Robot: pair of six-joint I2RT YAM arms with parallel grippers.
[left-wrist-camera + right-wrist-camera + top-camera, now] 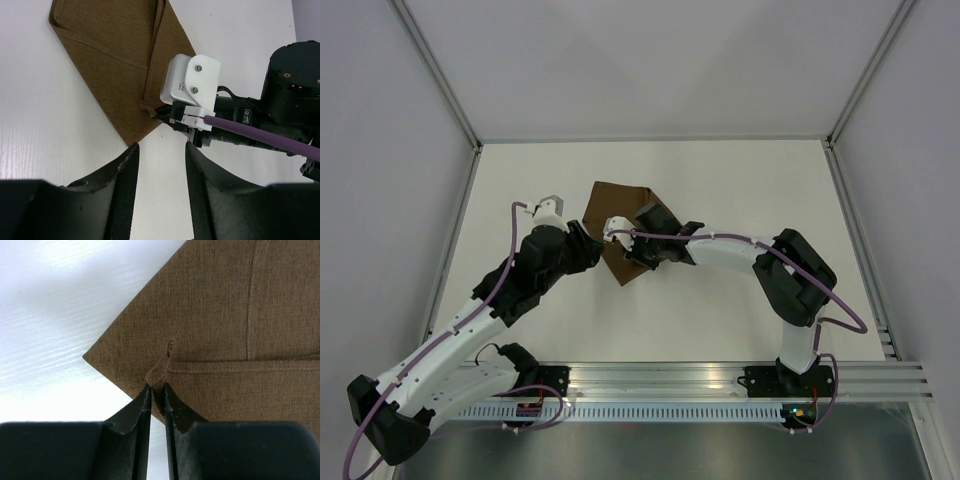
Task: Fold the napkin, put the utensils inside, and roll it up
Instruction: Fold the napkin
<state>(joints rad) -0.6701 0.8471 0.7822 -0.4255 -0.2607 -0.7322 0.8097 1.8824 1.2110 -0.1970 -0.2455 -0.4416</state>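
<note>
Presently, entries by size.

Table (pixel 720 180): white, under both my claws.

Napkin (pixel 612 205): brown, already folded to a pointed shape and lying flat on the table. No utensils are in sight. From my right claw it spreads ahead and off to the right, and one hemmed fold edge runs crosswise to the right from my fingertips. From my left claw it lies ahead and to the left, its long axis running away from me and its nearest point just beyond my left finger.

Arms: the right one reaches across low, wrist pitched down at the cloth. The left one is bent in beside it, claw off the cloth.

Right claw (pixel 156 387): the nearer of the two, tips at the cloth's near edge, jaws a slit apart. Whether they pinch the cloth I cannot tell.

Left claw (pixel 161 147): fingers spread, nothing between them.

Pucker (pixel 161 371): a small raised bunch of hem right at my right tips.

Judgement: folding is the step in hand, and any next pull should fall to the right claw, along that hem.
</note>
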